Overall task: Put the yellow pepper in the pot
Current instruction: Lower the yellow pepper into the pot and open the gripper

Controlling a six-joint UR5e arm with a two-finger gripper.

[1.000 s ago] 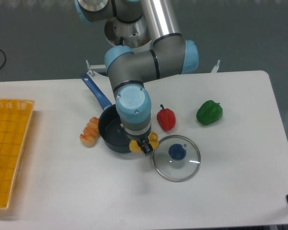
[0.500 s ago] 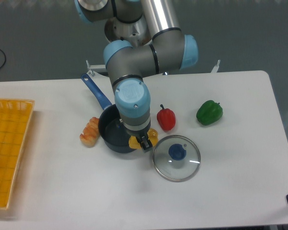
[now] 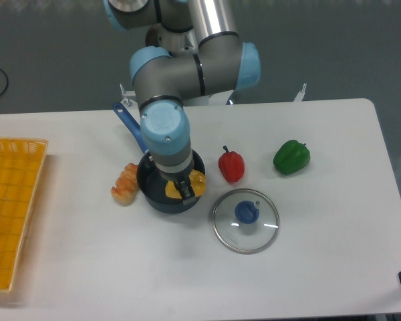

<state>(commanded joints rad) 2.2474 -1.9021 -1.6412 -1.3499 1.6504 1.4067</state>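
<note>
My gripper (image 3: 184, 190) is shut on the yellow pepper (image 3: 195, 182) and holds it over the right part of the pot. The pot (image 3: 150, 193) is small, round and dark navy, with a bright-blue handle (image 3: 129, 125) pointing to the back left. The arm's wrist hides much of the pot's inside. I cannot tell whether the pepper touches the pot's bottom.
A red pepper (image 3: 231, 165) stands just right of the pot. A green pepper (image 3: 291, 156) is further right. A glass lid with a blue knob (image 3: 246, 220) lies in front right. A tan pastry (image 3: 125, 184) touches the pot's left side. A yellow basket (image 3: 13, 207) is at the far left.
The gripper has moved left and a little back with the yellow pepper, from beside the pot's right rim near the lid to over the pot.
</note>
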